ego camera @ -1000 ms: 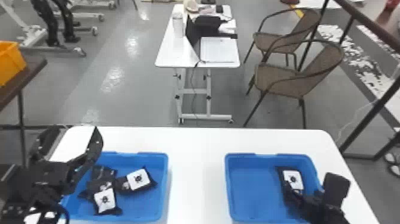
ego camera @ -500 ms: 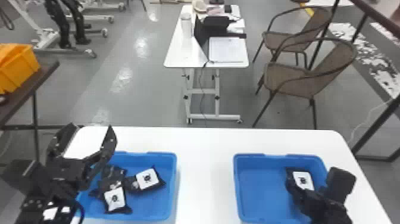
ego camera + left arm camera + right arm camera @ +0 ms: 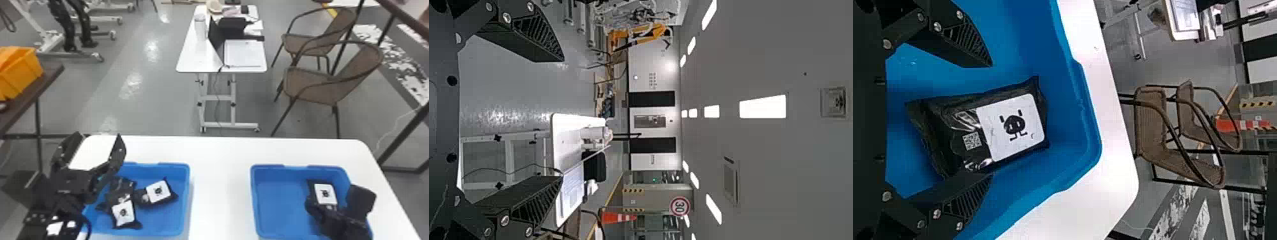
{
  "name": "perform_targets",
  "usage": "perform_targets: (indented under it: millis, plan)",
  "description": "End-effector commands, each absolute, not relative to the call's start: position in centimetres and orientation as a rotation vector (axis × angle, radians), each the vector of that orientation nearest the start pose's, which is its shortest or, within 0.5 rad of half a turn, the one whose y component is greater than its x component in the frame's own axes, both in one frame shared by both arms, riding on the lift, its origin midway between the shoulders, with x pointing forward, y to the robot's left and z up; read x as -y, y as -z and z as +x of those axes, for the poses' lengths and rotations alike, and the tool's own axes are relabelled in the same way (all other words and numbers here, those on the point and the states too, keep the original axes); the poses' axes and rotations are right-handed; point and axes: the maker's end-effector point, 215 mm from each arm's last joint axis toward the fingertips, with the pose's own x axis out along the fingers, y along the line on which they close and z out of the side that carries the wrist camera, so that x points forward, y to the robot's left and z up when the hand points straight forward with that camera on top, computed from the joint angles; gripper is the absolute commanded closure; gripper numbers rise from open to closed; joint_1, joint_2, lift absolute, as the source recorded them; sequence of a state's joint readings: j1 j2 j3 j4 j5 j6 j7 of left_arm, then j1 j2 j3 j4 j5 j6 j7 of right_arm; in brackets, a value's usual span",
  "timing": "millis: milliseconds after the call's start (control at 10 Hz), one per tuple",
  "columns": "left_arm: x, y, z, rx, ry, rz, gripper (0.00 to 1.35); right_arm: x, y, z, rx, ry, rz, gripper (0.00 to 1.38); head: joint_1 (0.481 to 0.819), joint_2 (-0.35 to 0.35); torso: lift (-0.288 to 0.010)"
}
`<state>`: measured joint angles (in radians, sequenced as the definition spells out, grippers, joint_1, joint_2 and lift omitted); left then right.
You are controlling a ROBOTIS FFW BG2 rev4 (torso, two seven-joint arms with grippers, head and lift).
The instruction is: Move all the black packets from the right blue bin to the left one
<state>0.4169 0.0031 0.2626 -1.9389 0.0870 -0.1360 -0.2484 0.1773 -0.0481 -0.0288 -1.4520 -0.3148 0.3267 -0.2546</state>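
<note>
The left gripper stands open over the left blue bin's back-left part; in the left wrist view the left gripper has nothing between its fingers. That bin holds several black packets, two with white labels facing up, one at the front and one to the right. At the right blue bin, the right gripper is low over the right side. A single black packet lies there. In the right wrist view the right gripper is open, the packet lying between its fingers.
Both bins stand on a white table, with a bare strip between them. Behind are a smaller white table with a laptop and wicker chairs. An orange crate sits on a brown table at the left.
The head view has shifted, so the bins and tables sit farther right in it. The right gripper has shifted slightly around the packet; the left one looks little changed over its bin.
</note>
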Motion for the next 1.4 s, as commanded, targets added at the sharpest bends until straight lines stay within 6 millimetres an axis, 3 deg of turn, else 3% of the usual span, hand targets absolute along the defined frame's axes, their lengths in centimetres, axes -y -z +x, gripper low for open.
perform_targets:
  millis: [0,300,600,700,800,900,1100,1200,1300]
  plan:
    - [-32.2,31.1,45.8,0.095,0.005,0.036,0.19,29.1,60.4,45.1,-0.659,0.281,0.194,0.26,0.695,0.042,0.000]
    - [-32.2,31.2,45.7,0.091,0.005,0.035,0.19,30.5,61.1,45.0,-0.673,0.320,0.203,0.26,0.695,0.033,0.000]
    - [-32.1,31.4,45.7,0.087,0.007,0.032,0.19,31.5,61.1,46.4,-0.682,0.320,0.193,0.27,0.695,0.013,0.000]
    - [-32.2,31.4,45.7,0.087,0.005,0.033,0.19,31.3,61.1,46.8,-0.688,0.307,0.192,0.44,0.695,0.012,0.000]
    - [-32.1,31.4,45.7,0.088,0.007,0.032,0.19,30.9,61.6,46.6,-0.706,0.291,0.199,0.85,0.695,0.011,0.000]
    - [-32.1,31.4,45.7,0.089,0.005,0.031,0.19,30.6,62.2,45.8,-0.726,0.290,0.205,0.99,0.695,0.014,0.000]
    - [-32.2,31.4,45.7,0.089,0.004,0.028,0.19,29.9,64.0,43.9,-0.769,0.291,0.238,1.05,0.695,0.020,0.000]
    - [-32.2,31.3,45.7,0.091,0.004,0.028,0.19,29.8,63.9,43.9,-0.766,0.290,0.236,1.26,0.695,0.023,0.000]
    - [-32.2,31.2,45.8,0.094,0.004,0.028,0.19,29.4,63.2,44.3,-0.735,0.293,0.268,1.27,0.695,0.027,0.000]
